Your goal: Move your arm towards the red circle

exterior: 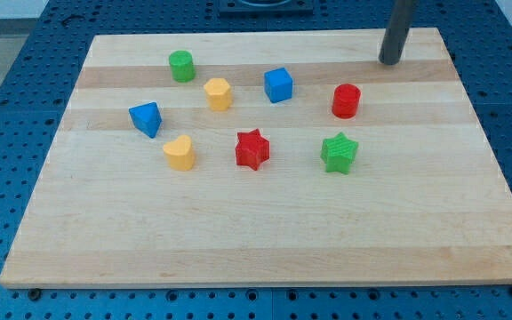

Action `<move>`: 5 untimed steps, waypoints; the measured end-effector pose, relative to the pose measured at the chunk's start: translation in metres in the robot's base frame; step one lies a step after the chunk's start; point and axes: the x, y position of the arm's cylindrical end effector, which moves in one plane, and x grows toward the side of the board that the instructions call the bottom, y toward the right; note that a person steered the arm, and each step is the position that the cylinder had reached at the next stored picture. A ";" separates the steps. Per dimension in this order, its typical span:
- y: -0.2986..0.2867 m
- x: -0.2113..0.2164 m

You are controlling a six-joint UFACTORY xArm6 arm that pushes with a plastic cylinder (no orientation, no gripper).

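The red circle [347, 100] is a short red cylinder standing right of centre in the upper half of the wooden board [265, 240]. My dark rod comes down from the view's top right, and my tip [388, 61] rests on the board near its top edge. The tip is above and to the right of the red circle, a short gap away and not touching it.
A blue cube [278, 84] lies left of the red circle, a green star [339, 152] below it, a red star [252, 148] at centre. A yellow hexagon [218, 93], green cylinder [181, 66], blue triangle [147, 118] and yellow heart [180, 153] lie left.
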 end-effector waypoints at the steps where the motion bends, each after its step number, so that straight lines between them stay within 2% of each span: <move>1: 0.026 0.020; 2: 0.028 0.068; 3: -0.025 0.136; 4: -0.081 0.156; 5: -0.095 0.106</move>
